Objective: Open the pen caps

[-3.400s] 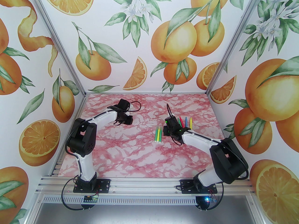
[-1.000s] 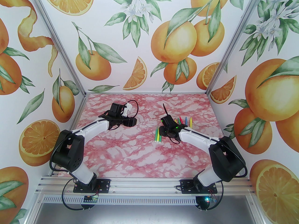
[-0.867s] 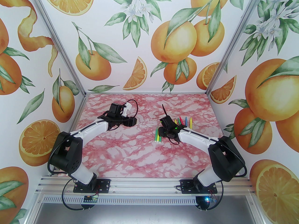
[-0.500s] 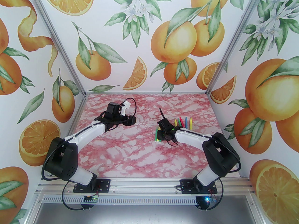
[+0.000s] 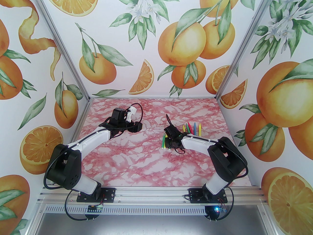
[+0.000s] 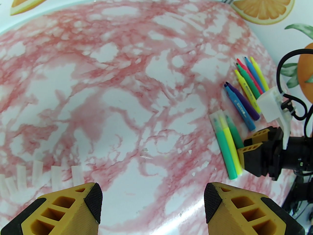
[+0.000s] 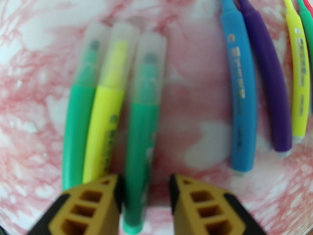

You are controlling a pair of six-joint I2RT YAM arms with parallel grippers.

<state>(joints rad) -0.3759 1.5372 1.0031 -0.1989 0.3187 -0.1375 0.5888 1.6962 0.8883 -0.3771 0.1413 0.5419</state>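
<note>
Three capped pens lie side by side: light green (image 7: pixel 75 121), yellow (image 7: pixel 105 121) and dark green (image 7: pixel 139 143). Each wears a clear pen cap (image 7: pixel 149 65) at its far end. My right gripper (image 7: pixel 146 182) is low over the table and straddles the dark green barrel near its rear end. Its jaws are narrow but open, with a gap on the right side. From above, the right gripper (image 5: pixel 169 142) sits just right of these pens (image 5: pixel 163 141). My left gripper (image 6: pixel 152 199) hovers open and empty over the left-middle of the table (image 5: pixel 138 126).
Uncapped blue (image 7: pixel 238 82) and purple (image 7: pixel 266 82) pens lie right of the capped ones. Several more uncapped pens (image 5: pixel 192 128) lie further right. Several loose clear caps (image 6: pixel 39 170) lie in a row near my left gripper. The pink marble table (image 5: pixel 146 165) ends at side walls.
My right arm swung left from the uncapped pens and came down over the capped ones, its jaws narrowing around the dark green pen. The left arm drew back slightly, then stayed still.
</note>
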